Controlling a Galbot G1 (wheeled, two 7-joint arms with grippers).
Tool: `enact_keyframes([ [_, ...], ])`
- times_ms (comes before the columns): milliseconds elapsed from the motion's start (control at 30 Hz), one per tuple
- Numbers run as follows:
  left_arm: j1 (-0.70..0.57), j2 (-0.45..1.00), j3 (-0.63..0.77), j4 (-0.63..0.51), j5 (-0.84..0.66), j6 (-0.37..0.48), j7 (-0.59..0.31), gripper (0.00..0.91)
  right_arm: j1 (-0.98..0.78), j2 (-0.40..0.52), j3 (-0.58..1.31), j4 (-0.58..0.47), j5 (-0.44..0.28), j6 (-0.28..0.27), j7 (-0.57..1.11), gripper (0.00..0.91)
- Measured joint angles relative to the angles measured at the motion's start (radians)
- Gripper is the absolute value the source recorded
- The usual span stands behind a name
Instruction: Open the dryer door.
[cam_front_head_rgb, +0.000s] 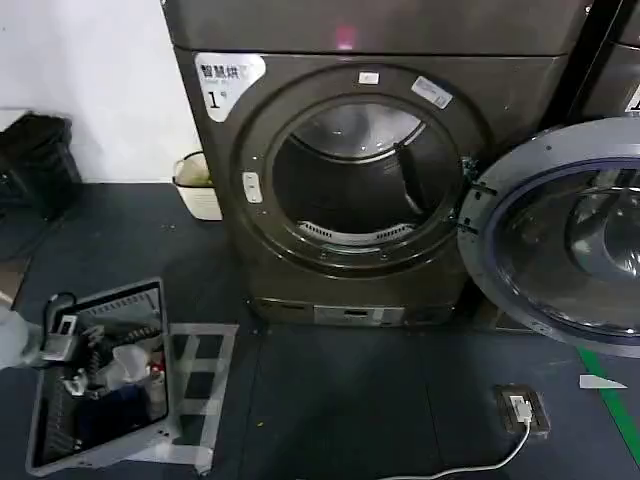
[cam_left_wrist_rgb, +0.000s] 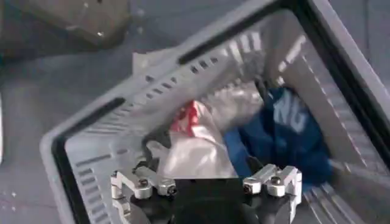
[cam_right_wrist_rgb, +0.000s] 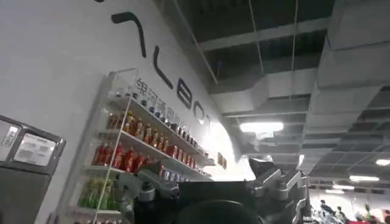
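As the head camera looks down at machine "1", I see the door swung wide open to the robot's right, hinged at the right edge of the drum opening. Its grey inner ring faces the camera and the tinted glass centre shows reflections. Nothing touches it. The drum sits exposed, metal walls and a dark paddle visible inside.

My left gripper sits low at the left, over the far-left corner of a grey basket on the dark floor. From the left wrist camera, the left gripper's fingers stand apart above the basket, holding nothing. Inside lie laundry items: a blue garment, white cloth and a red-and-white piece.

My right wrist camera points upward at a ceiling with lit panels and a white wall carrying shelves of bottles. The right gripper appears at the picture's lower edge, its fingers spread and empty.

A white bin stands by the wall left of the machine. A cable runs to a floor socket at lower right, beside a green floor stripe.
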Motion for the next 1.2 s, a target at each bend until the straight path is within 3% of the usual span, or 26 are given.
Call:
enact_keyframes([
  [1200, 0.02, 0.049, -0.056, -0.006, 0.052, -0.082, 0.065, 0.907, -0.016, 0.011, 0.011, 0.005, 0.006, 0.007, -0.008, 0.907],
])
